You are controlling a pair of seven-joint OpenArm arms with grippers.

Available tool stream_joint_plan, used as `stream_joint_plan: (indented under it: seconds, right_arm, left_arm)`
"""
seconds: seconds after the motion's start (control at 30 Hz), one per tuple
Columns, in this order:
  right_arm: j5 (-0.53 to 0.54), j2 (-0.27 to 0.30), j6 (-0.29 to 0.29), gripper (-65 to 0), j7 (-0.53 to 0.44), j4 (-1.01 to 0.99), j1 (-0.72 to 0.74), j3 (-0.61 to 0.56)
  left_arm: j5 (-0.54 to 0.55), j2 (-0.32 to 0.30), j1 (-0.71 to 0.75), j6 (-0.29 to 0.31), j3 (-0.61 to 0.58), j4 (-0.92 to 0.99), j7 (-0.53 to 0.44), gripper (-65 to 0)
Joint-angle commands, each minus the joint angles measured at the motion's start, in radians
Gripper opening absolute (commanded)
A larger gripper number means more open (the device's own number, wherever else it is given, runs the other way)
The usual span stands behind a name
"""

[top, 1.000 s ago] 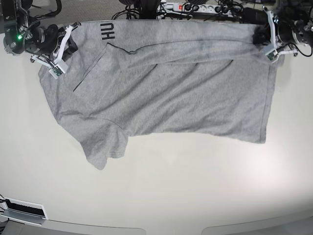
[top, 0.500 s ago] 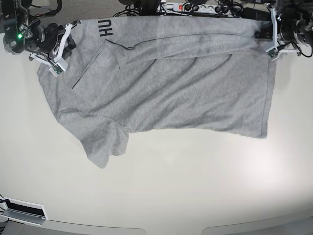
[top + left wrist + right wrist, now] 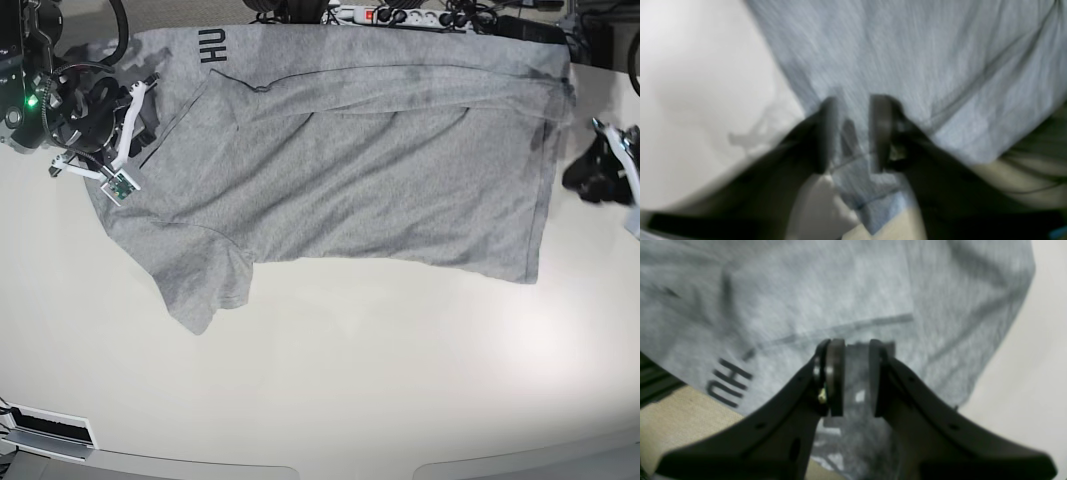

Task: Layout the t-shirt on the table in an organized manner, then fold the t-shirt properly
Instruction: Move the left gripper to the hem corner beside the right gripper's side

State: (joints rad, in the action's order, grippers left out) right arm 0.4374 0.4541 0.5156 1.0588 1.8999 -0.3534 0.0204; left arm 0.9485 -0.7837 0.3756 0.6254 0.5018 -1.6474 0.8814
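The heather-grey t-shirt [image 3: 350, 170] lies spread along the far side of the off-white table [image 3: 350, 380], hem to the right and a sleeve hanging toward bottom left. Black lettering [image 3: 212, 45] shows at its top left corner and in the right wrist view [image 3: 728, 383]. My right gripper [image 3: 140, 120] hovers over the shirt's left edge; its fingers [image 3: 836, 376] stand a little apart, with fabric and a white label in the gap [image 3: 857, 376]. My left gripper [image 3: 580, 175] is open, off the shirt, just right of the hem. Its wrist view is blurred, its fingertips parted [image 3: 853, 133] over grey cloth [image 3: 923, 60].
A power strip [image 3: 390, 15] and cables run behind the table's far edge, where the shirt's top edge lies. A white box [image 3: 45, 430] sits at the near left corner. Bare tabletop fills the near half.
Both grippers were shut on the shirt's far corners; their jaws have now parted. The left arm has pulled away right and toward me. The shirt has settled slightly to the left.
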Motion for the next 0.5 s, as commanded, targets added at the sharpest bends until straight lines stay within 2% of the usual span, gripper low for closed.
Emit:
stream_joint_plan:
  seconds: [0.0,0.1,0.23,0.33,0.47]
  right_arm:
    - [0.010,0.014,-0.003,-49.5,-0.018,0.016,0.013,0.006]
    - [0.023,0.011,-0.003,-49.5,-0.018,0.016,0.015,0.006]
    - [0.084,0.011,-0.003,-49.5,-0.018,0.016,0.015,0.006]
    - [0.119,0.011,-0.004,-49.5,-0.018,0.016,0.015,0.006]
    - [0.157,0.011,-0.003,-49.5,-0.018,0.016,0.015,0.006]
  left_arm:
    - [0.029,-0.017,-0.028,-0.018,0.046,0.003,-0.024,-32.5]
    - [0.040,-0.009,-0.102,-0.031,0.093,0.100,-0.051,-32.1]
    - [0.117,-0.011,-0.232,0.032,0.071,0.312,-0.048,-32.1]
    - [0.126,-0.012,-0.352,0.068,0.032,0.475,-0.049,-32.1]
    - [0.126,-0.011,-0.517,0.073,-0.074,0.675,-0.053,-32.1]
